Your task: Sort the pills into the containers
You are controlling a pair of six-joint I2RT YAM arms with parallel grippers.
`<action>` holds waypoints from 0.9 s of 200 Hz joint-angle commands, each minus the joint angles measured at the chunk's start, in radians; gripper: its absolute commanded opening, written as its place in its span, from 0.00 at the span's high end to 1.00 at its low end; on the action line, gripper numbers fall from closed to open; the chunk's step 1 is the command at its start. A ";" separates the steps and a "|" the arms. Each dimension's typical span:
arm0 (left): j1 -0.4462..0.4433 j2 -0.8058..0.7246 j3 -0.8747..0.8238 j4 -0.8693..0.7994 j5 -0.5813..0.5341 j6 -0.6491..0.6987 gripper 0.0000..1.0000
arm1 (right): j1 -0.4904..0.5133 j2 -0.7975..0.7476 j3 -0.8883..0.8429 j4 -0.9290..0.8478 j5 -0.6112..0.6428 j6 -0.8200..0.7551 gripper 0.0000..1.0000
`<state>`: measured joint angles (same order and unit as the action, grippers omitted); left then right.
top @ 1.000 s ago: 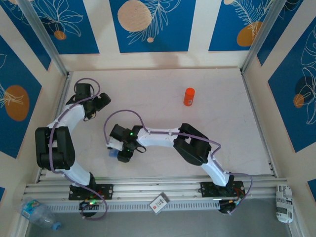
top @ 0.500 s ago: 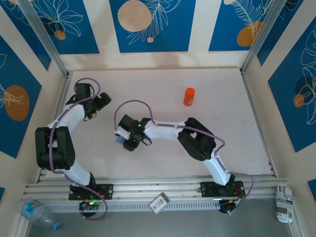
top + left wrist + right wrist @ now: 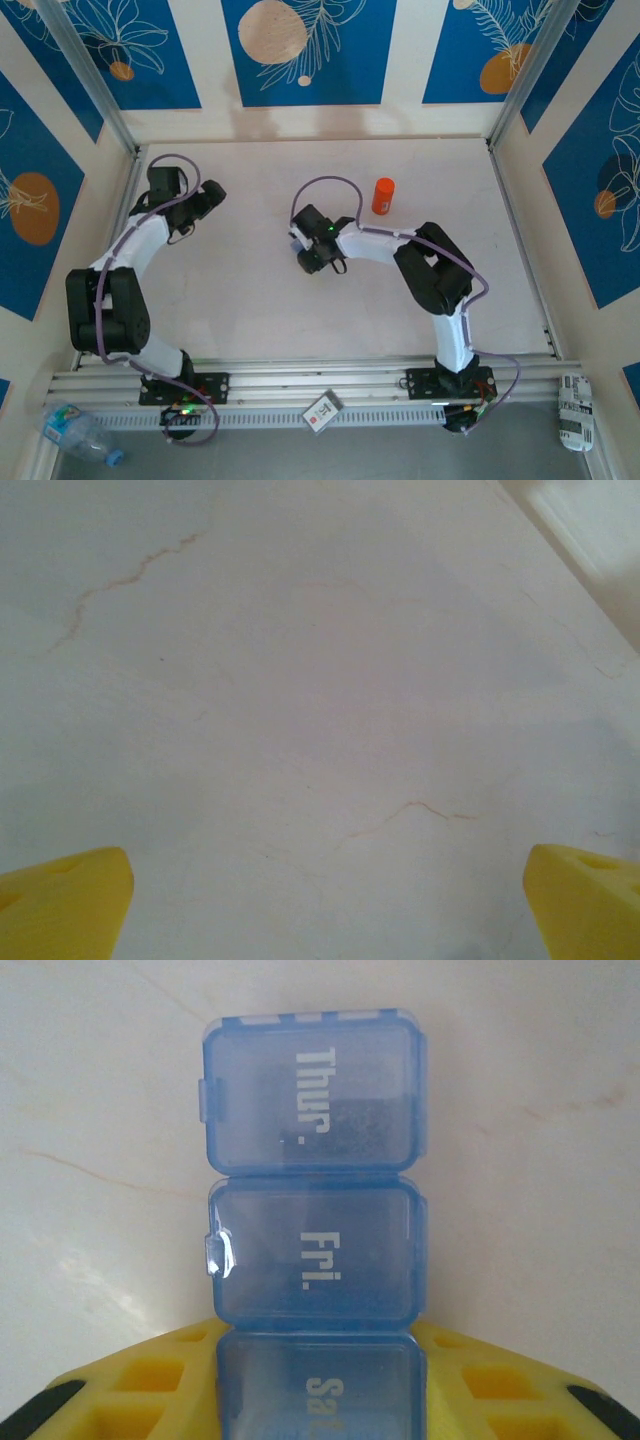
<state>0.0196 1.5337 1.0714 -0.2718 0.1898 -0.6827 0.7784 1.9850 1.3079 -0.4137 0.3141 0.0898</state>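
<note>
Right wrist view: the translucent blue pill box [image 3: 315, 1260] is clamped at its "Sat" end by the right gripper [image 3: 320, 1390], with the "Fri." and "Thur." compartments projecting beyond the yellow fingers [image 3: 130, 1385]. All three visible lids are shut, and no pills can be made out inside. Whether the box is lifted or resting on the bench [image 3: 90, 1090] cannot be told.

From the top external camera, the right gripper [image 3: 312, 252] is seen near mid-bench, with the orange bottle [image 3: 383, 195] close beside its forearm. The left gripper [image 3: 205, 200] is held with its jaws wide apart over bare bench at the far left, well apart from the box.

Because the box is gripped by one end only, it could be levered sideways or slid out of the jaws by a quick swing or a hard set-down. The bottle could be toppled if the forearm is swept toward it. With the lids shut, nothing can be sorted until one is opened.
</note>
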 commanded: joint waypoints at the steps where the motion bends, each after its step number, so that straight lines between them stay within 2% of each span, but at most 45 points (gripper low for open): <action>1: -0.025 -0.044 -0.035 0.027 0.055 -0.012 0.00 | -0.027 -0.028 -0.061 -0.010 -0.013 0.056 0.60; 39: -0.091 -0.085 -0.120 0.136 0.153 -0.024 0.00 | -0.070 -0.084 -0.121 0.031 -0.073 0.103 0.61; 88: -0.223 -0.103 -0.196 0.282 0.257 -0.051 0.00 | -0.127 -0.181 -0.158 0.053 -0.165 0.145 0.64; 130: -0.325 -0.072 -0.241 0.494 0.347 -0.157 0.00 | -0.171 -0.260 -0.169 0.065 -0.245 0.187 0.64; 180: -0.419 -0.027 -0.253 0.675 0.362 -0.281 0.00 | -0.186 -0.328 -0.170 0.082 -0.313 0.235 0.64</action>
<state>-0.3653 1.4807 0.8349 0.2382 0.5079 -0.8680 0.5983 1.7031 1.1484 -0.3489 0.0795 0.2806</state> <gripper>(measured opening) 0.998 0.412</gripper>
